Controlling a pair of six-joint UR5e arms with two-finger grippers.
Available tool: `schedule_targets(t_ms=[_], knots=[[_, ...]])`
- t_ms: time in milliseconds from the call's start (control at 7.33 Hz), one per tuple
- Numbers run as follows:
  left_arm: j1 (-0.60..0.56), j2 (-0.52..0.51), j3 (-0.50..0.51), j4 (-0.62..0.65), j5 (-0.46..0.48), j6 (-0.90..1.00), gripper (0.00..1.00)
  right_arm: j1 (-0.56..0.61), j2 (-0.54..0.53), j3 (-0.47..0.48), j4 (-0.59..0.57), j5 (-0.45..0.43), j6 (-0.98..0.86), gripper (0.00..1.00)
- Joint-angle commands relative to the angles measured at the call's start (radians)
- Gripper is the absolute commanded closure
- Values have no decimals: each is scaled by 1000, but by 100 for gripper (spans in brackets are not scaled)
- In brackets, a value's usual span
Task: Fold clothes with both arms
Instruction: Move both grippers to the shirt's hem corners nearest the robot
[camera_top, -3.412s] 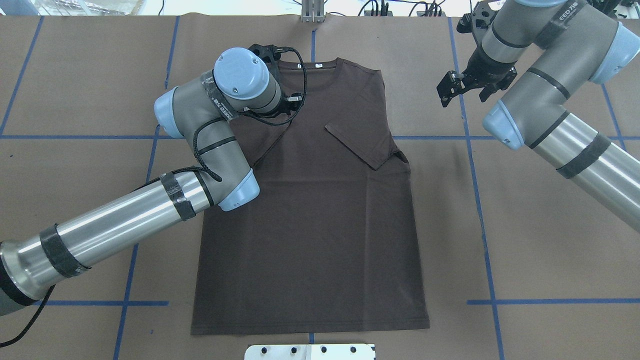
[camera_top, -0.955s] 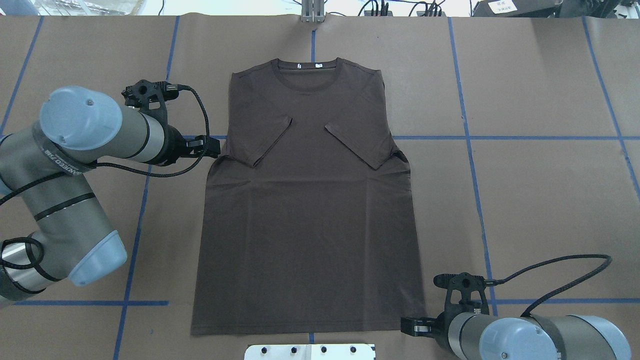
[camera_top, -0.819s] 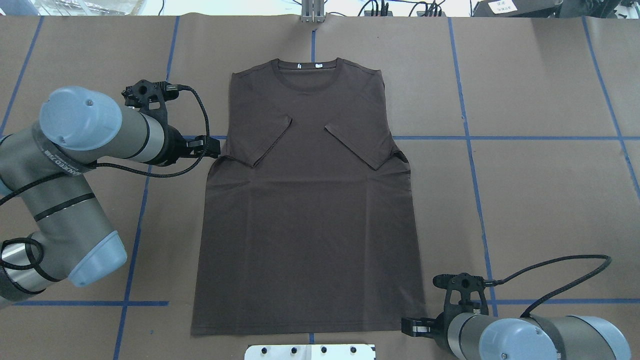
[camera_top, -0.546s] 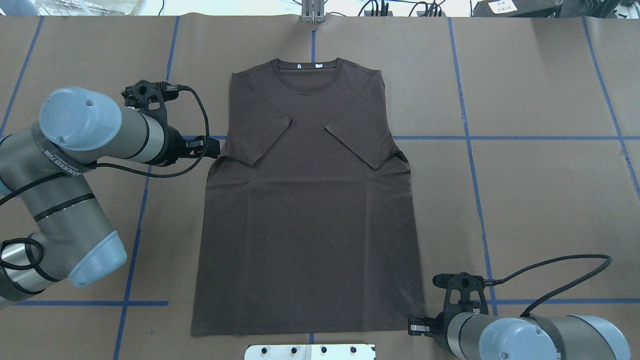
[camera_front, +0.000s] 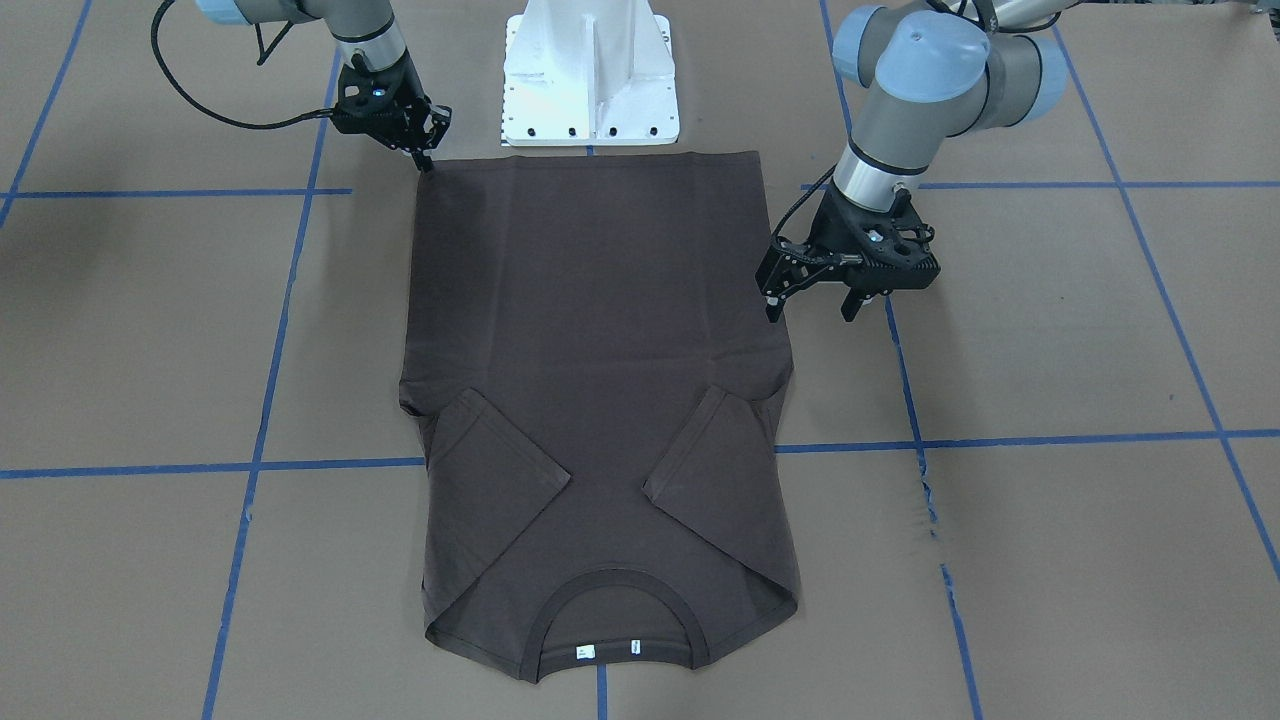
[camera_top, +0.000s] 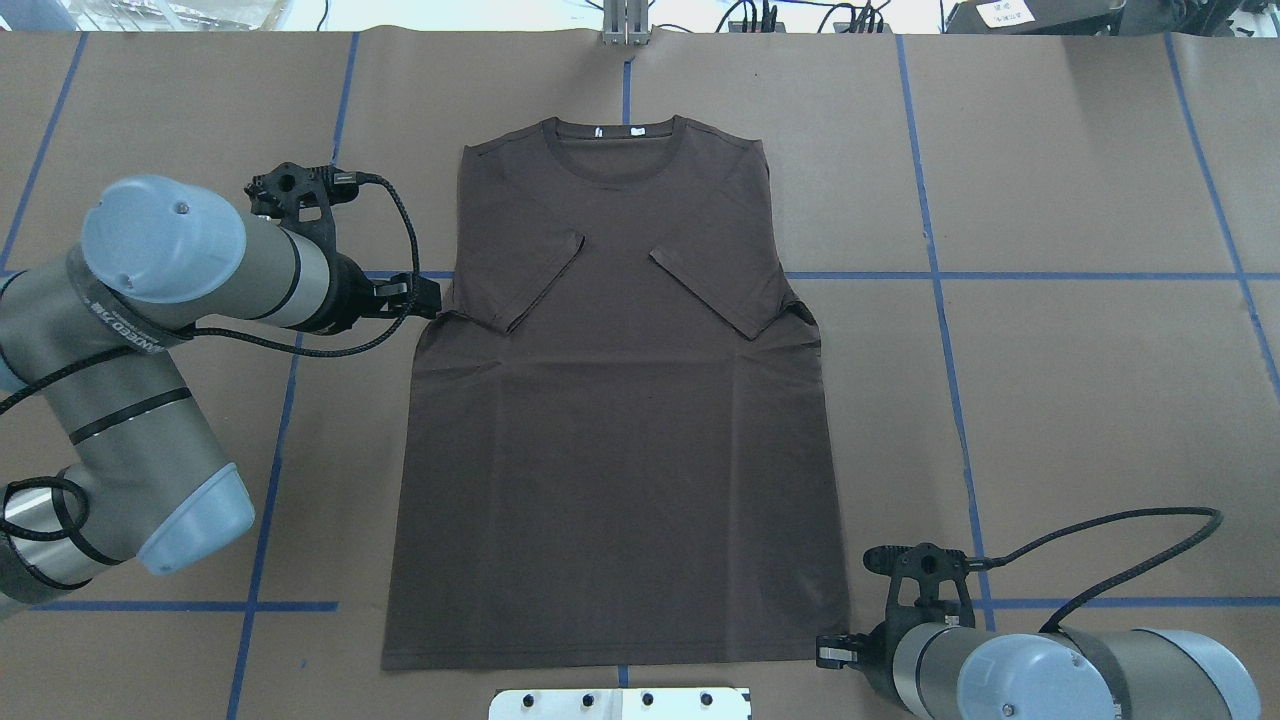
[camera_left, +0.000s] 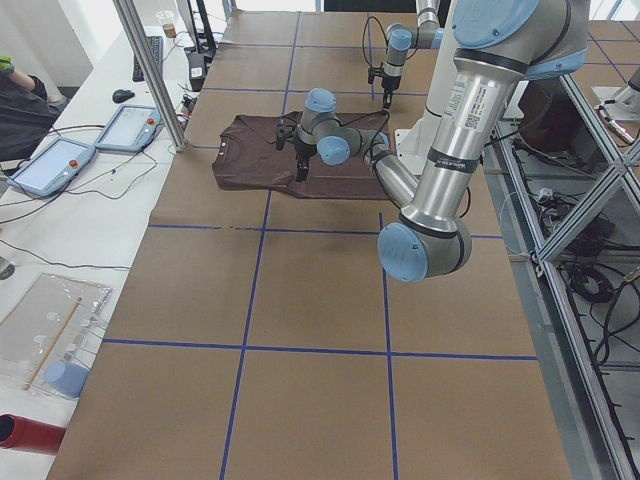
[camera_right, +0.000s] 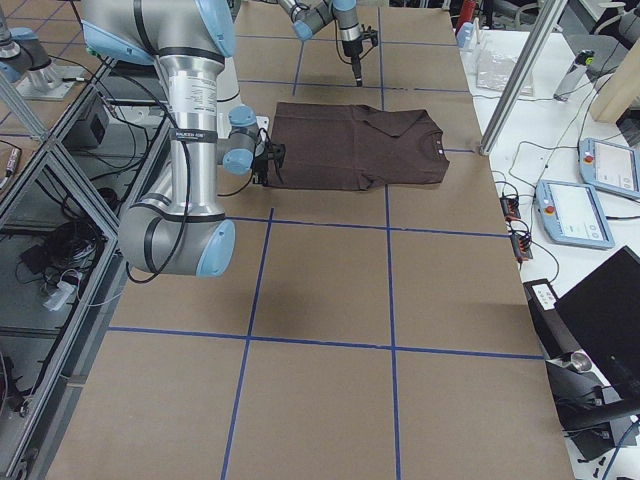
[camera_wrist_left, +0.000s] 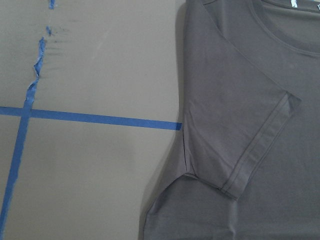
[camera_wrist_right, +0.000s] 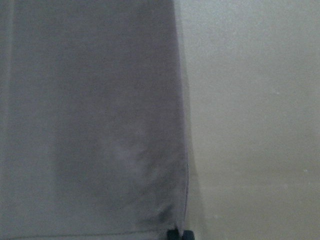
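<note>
**Status: both sleeves folded in, arms moved to the garment edges.**

1. Left gripper (camera_front: 811, 312): 3.4 s ago this arm lay across the shoulder of the T-shirt (camera_top: 610, 450). It has since drawn back and now stands at the garment's left side edge, just below the armpit. Its position has not altered in the last second. The jaws stand wide apart with nothing between them, and one fingertip is just beside the side seam.

2. T-shirt: it lies flat in the middle of the worktop (camera_top: 1100, 400). The collar (camera_top: 610, 181) faces the operators' edge. The hem is at the robot's edge, just beside the white pedestal base (camera_front: 590, 70). The left sleeve (camera_top: 540, 285) now lies turned inward over the chest, matching the right sleeve (camera_top: 715, 290). No part of the body is raised.

3. Right gripper (camera_front: 425, 160): it has come from high near the worktop's far right corner down to the right hem corner. In the last second it has stayed almost still there. The wrist view shows the fingertips (camera_wrist_right: 175, 234) drawn almost together at that corner. Whether cloth is caught between them cannot be told.

**Assessment:** the sleeve stage appears complete. The arms appear to be setting grips for a body fold, which has not begun. Before any lift, the left gripper still needs to close on the cloth.
</note>
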Motion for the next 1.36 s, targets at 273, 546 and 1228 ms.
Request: schedule_targets(t_ms=[273, 546, 1228], knots=[[187, 165, -135, -11, 33, -225, 0, 30, -12, 54, 3, 9, -3, 100], [332, 277, -255, -5, 87, -426, 0, 36, -2, 55, 9, 14, -4, 100], [603, 244, -215, 75, 232, -751, 2, 64, -1, 61, 11, 38, -10, 100]])
